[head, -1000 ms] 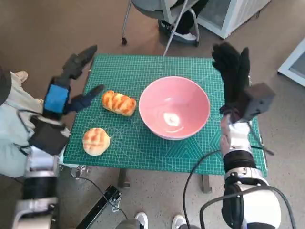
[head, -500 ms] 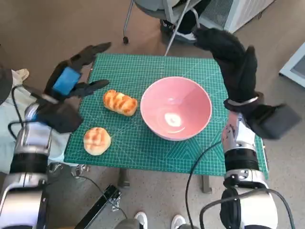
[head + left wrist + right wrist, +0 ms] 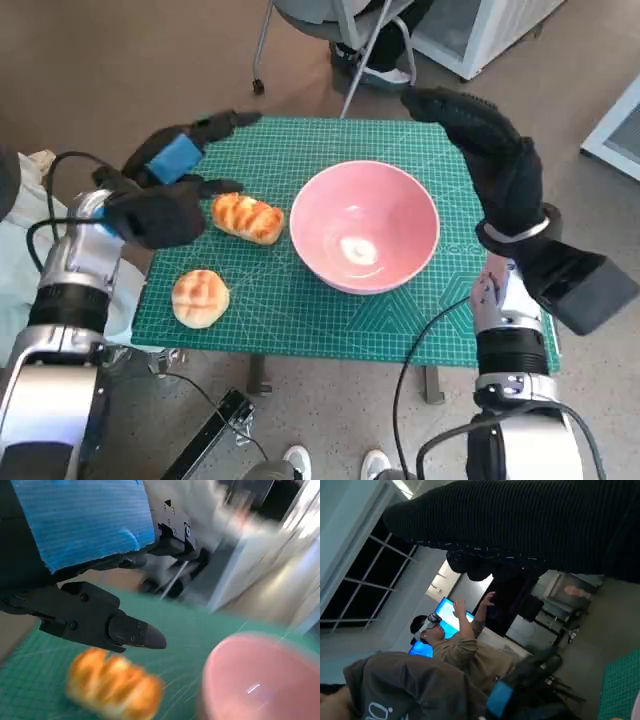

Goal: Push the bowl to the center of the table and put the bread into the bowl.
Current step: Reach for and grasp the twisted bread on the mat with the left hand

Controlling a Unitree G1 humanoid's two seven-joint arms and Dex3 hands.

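- Pink round ceramic-looking bowl (image 3: 364, 226) sits near centre of green cutting mat (image 3: 290, 300); no push seen.
- Elongated golden bread loaf (image 3: 247, 217) and round bun (image 3: 200, 297) lie outside, toward left edge.
- Left hand (image 3: 170, 190) fingers spread, empty, beside loaf; right hand (image 3: 490, 150) spread, empty.

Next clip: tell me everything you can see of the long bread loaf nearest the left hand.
The long bread loaf is golden with darker brown scored stripes across its top, giving a segmented look. It lies flat on the green cutting mat, angled slightly, left of the pink bowl with a narrow gap between them. The left hand hovers just beside it, fingers apart, apparently not gripping it. The left wrist view shows it blurred.
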